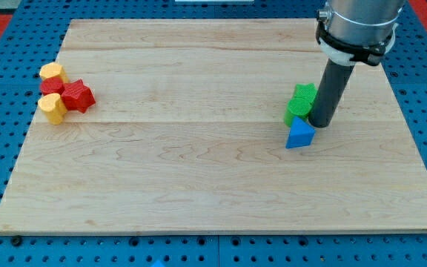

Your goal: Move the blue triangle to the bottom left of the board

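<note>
Your tip (320, 124) has no pincer to open or shut, so from two o'clock of the small blue wooden triangle block (299, 135), push slowly toward eight o'clock, missing the green block (300, 101).

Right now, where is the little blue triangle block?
The blue triangle block sits right of the wooden board's middle, just below the green block, with my tip touching its upper right edge.
</note>
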`<state>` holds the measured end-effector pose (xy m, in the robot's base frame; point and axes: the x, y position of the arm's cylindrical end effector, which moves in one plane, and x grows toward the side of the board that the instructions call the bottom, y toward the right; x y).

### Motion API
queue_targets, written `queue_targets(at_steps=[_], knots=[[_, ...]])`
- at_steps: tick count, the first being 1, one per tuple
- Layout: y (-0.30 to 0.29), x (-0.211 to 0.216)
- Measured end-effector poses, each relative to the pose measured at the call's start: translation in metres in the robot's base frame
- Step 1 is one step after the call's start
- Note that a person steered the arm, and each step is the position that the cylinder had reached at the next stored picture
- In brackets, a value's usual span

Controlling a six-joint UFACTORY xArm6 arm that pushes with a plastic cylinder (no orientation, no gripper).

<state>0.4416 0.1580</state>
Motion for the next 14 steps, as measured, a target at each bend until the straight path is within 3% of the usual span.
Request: queue_targets(at_steps=[1,3,5,6,7,8,9,10,11,13,14], knots=[[-0.014,-0.003],[-0.093,0.084],[-0.046,0.117],[-0.121,0.139],[-0.246,0.137],[-0.25,0.129],[-0.16,0.129],[-0.118,0.118],[-0.138,0.097],[-0.343,0.097],[-0.355,0.085]])
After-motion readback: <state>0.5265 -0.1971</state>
